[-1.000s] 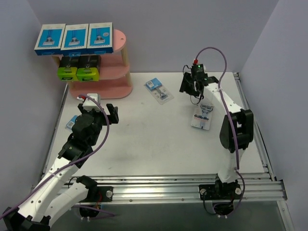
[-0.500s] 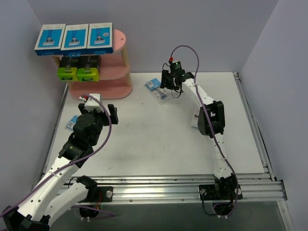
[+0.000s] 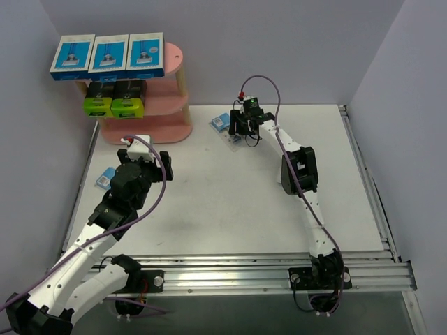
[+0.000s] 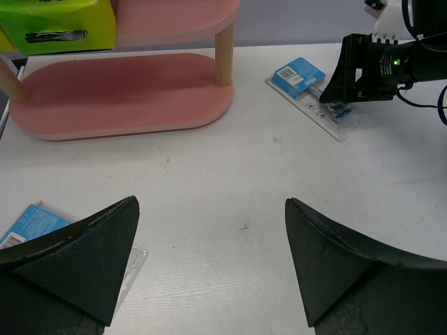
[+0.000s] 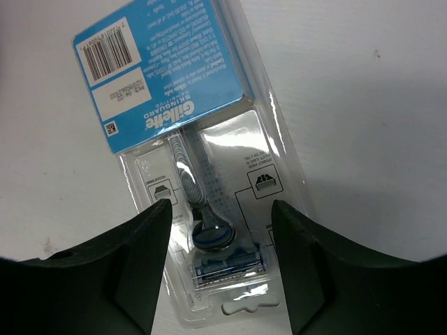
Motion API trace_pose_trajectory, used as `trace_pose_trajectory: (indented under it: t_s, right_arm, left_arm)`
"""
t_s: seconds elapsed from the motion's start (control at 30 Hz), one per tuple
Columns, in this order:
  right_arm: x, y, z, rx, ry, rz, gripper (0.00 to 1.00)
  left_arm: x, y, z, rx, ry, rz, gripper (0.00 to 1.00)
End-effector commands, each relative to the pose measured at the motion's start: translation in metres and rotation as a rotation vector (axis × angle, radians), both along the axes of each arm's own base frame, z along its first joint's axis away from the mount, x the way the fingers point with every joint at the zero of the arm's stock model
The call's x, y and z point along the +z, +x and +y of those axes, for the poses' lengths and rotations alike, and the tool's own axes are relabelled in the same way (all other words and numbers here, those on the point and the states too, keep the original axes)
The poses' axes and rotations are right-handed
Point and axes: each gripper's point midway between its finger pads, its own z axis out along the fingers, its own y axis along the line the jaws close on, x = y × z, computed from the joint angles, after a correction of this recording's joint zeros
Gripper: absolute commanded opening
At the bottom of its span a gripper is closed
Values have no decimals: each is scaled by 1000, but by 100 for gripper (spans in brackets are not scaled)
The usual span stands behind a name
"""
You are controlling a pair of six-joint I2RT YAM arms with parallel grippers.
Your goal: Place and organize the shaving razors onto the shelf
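Note:
The pink shelf (image 3: 157, 112) stands at the back left. Three blue-and-white boxes (image 3: 108, 56) stand on its top board and two black boxes with lime-green ends (image 3: 114, 98) on the middle one. My right gripper (image 3: 239, 132) is open and hangs low over a clear blister pack with a blue card (image 3: 223, 123); in the right wrist view the jaws (image 5: 220, 206) straddle the razor head of that pack (image 5: 188, 139) without touching it. My left gripper (image 4: 211, 202) is open and empty over bare table. A second blister pack (image 3: 106, 177) lies by its left finger (image 4: 31, 225).
The shelf's bottom board (image 4: 119, 94) is bare, with a wooden post (image 4: 223, 45) at its right end. My right arm's elbow (image 3: 298, 171) covers the table at mid right. Grey walls close in the table on three sides.
My right arm has swung left from above the pack at mid right to over the blister pack near the shelf, and its elbow now hides the other pack. My left gripper shifted slightly.

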Motion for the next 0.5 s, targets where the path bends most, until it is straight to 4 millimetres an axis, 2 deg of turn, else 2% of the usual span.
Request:
trace_pose_trajectory:
  t_s: [0.0, 0.13, 0.17, 0.23, 0.27, 0.33, 0.4, 0.47]
  right_arm:
    - [-13, -20, 12, 89, -54, 27, 55]
    - [-28, -44, 11, 113, -139, 66, 47]
    - [-37, -53, 8, 118, -162, 91, 40]
    - [-38, -63, 6, 118, -204, 97, 32]
    - [-47, -73, 3, 121, -225, 123, 29]
    - [-44, -82, 1, 119, -256, 129, 22]
    - [-52, -99, -2, 125, -288, 166, 16]
    - [-46, -112, 3, 132, -302, 174, 10]
  left_arm:
    - [26, 1, -5, -24, -16, -51, 94]
    - [25, 0, -4, -23, -17, -54, 94]
    - [25, 0, -4, -21, -16, -54, 94]
    - [26, 0, -4, -21, -19, -56, 94]
    - [25, 0, -4, -21, -17, -57, 94]
    - [24, 0, -4, -21, -16, -54, 94]
    - [24, 1, -3, -17, -14, -54, 94]
    - [22, 1, -3, -13, -10, -52, 94]
